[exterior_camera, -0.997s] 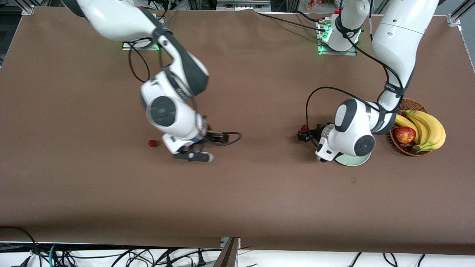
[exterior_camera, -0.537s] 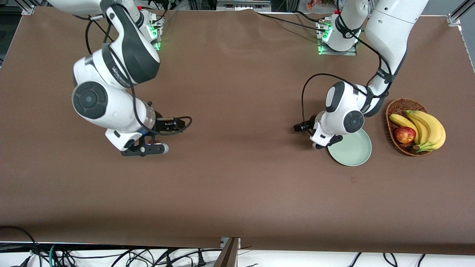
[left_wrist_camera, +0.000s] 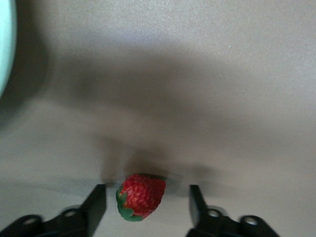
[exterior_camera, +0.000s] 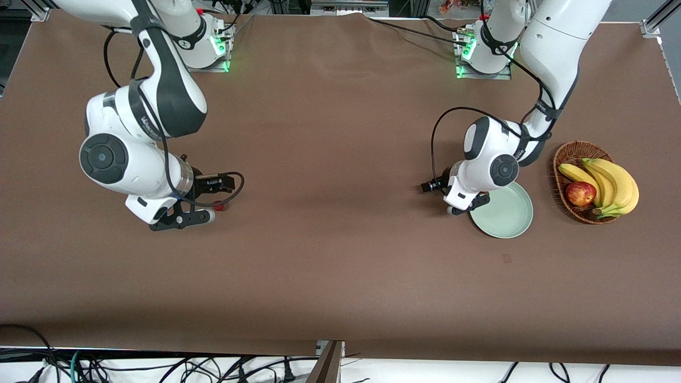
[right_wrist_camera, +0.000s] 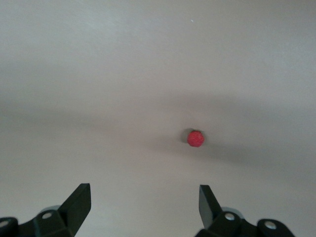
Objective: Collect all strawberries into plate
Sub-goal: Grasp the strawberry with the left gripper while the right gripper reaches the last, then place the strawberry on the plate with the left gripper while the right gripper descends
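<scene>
white arms point(exterior_camera: 550, 37), grey joints, black cables

The broad table covered in plain brown cloth point(exterior_camera: 340, 255) carries a round, shallow, glossy pale mint-green plate point(exterior_camera: 505, 215) toward the left arm's end; just beside it, nearer that end, a brown wicker basket point(exterior_camera: 572, 154) with yellow bananas point(exterior_camera: 612, 183) and a red apple point(exterior_camera: 580, 192); a tiny red strawberry with a green top point(left_wrist_camera: 140, 196) lies on the cloth near the plate's rim point(left_wrist_camera: 5, 44); another small red strawberry point(right_wrist_camera: 195, 138) lies toward the right arm's end.
</scene>
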{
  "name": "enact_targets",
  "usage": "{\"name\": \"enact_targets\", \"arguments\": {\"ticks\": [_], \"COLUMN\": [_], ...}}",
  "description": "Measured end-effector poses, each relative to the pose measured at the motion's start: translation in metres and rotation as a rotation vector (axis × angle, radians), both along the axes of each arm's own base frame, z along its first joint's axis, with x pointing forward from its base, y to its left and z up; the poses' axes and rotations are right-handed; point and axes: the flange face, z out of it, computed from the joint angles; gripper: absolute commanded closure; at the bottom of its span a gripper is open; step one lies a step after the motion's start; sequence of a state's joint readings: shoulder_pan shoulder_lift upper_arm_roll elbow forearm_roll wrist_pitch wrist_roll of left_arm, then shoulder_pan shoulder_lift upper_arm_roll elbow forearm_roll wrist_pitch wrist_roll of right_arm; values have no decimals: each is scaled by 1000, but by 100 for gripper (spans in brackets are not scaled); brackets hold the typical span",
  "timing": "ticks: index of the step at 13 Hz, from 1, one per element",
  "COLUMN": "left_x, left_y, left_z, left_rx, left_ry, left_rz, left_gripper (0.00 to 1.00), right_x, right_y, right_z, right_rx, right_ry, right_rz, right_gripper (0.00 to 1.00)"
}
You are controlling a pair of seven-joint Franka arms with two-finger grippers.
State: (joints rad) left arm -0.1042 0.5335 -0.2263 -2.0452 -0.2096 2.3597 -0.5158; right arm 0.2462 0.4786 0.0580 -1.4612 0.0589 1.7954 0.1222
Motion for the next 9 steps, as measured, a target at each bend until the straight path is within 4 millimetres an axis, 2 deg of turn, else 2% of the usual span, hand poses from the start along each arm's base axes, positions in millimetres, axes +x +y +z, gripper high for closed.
{"name": "enact_targets", "arguments": {"ticks": [2, 6, 7, 9], "left_x": [0, 3, 8, 26], "left_y": [0, 3, 8, 32], "left_z": [0, 4, 11, 35], "left_rx": [6, 2, -1, -3], "left_ry": [-4, -9, -3, 36], "left_rz": [-11, -35, -54, -102], "left_gripper": [84, 86, 86, 86], "right_x": [-3, -12, -15, -22], "right_y": [-6, -23, -30, -41], "right_z": [-28, -92, -109, -134], "right_rx": [-3, 4, 3, -1], "right_ry": [-8, -79, -92, -98], "right_rz": [-9, 6, 8, 3], "right_gripper": [4, 4, 4, 4]}}
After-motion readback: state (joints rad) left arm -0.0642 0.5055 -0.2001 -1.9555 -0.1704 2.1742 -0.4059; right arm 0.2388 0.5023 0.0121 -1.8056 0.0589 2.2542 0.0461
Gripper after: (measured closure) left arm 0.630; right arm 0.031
